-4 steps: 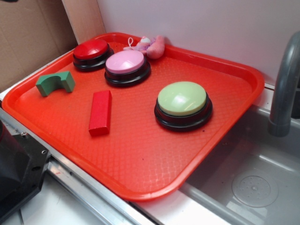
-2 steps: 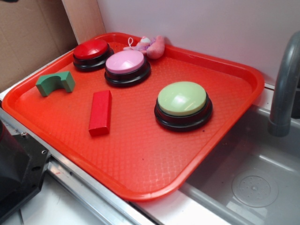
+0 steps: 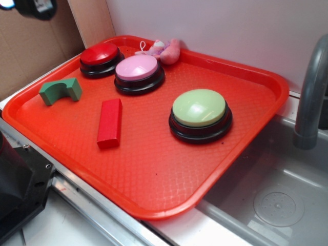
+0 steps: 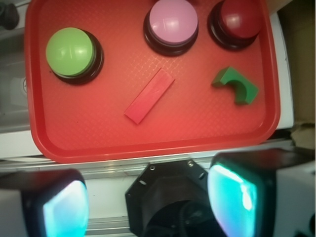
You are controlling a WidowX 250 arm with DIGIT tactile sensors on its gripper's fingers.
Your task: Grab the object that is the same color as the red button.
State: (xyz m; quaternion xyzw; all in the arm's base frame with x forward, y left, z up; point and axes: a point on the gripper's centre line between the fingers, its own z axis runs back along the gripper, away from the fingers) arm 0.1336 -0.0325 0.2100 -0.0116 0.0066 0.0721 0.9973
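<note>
The object, a small plain red bar-shaped block [image 3: 110, 123] [image 4: 149, 95], lies flat near the middle of the red tray [image 3: 154, 169] [image 4: 98, 128]. The red button [image 3: 100, 57] [image 4: 239, 19], a glossy dome on a black base, sits at the tray's far left corner. My gripper [image 4: 148, 202] hangs high above the tray's near edge, over the robot base, open with nothing between its fingers. In the exterior view only a dark part of the gripper [image 3: 35, 6] shows at the top left corner, far above the block.
On the tray also sit a green arch block [image 3: 60, 90] [image 4: 236, 85], a pink-domed button [image 3: 138, 72] [image 4: 173, 22], a pale green-domed button [image 3: 200, 114] [image 4: 71, 49] and a small pink plush toy [image 3: 163, 50]. A grey faucet [image 3: 310, 97] and sink [image 3: 277, 200] lie to the right.
A dark part of the gripper has come into the exterior view's top left corner. Nothing on the tray has moved.
</note>
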